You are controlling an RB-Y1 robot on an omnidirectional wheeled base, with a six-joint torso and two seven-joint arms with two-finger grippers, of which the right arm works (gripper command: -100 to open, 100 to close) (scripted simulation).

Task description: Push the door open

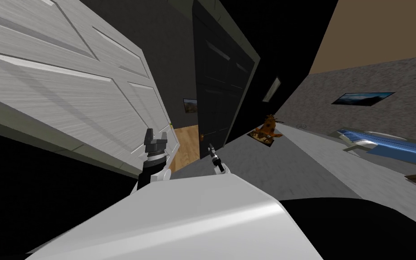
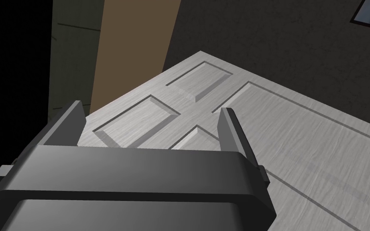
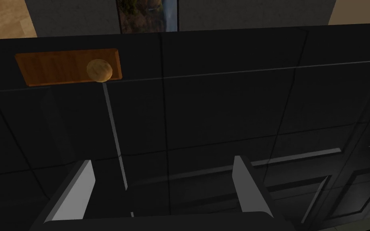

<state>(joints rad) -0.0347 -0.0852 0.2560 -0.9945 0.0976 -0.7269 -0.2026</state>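
The white door [image 1: 67,90] is at the robot's left. The left pincer [image 1: 156,134] is just beside its free edge, fingers apart and holding nothing; whether it touches the door cannot be told. The right pincer [image 1: 212,149] is also open and empty. It faces a dark door [image 3: 220,100] with a round knob [image 3: 99,70] on a brown plate [image 3: 51,70]. Between the two doors a wood floor [image 1: 185,146] shows.

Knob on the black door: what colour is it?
Light tan knob, set on an orange-brown wood-grain plate. The right wrist view shows it best.
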